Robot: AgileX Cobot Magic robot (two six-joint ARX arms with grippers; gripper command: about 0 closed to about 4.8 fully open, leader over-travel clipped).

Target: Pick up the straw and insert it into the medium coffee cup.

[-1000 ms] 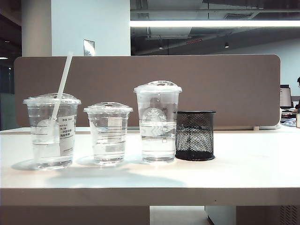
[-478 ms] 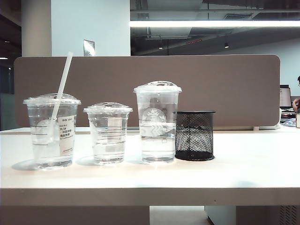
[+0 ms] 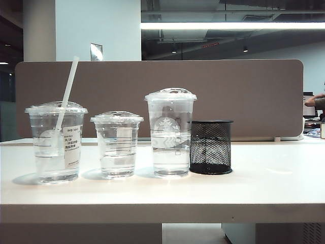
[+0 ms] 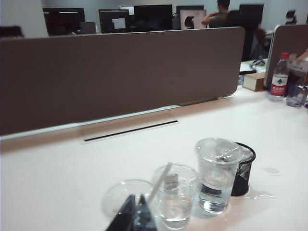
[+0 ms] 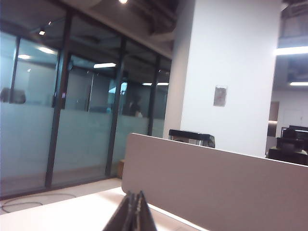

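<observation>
The right gripper (image 5: 134, 211) shows as 2 dark fingers pressed flat against each other with no gap, holding nothing. It points out over a pale table (image 5: 62, 214) toward a long grey-brown divider panel (image 5: 216, 183) with a rounded corner. Behind the panel stands a wide white pillar (image 5: 231, 62) with a small notice (image 5: 220, 96) on it. Tall frosted glass walls (image 5: 57, 125) in dark frames fill the other side.
</observation>
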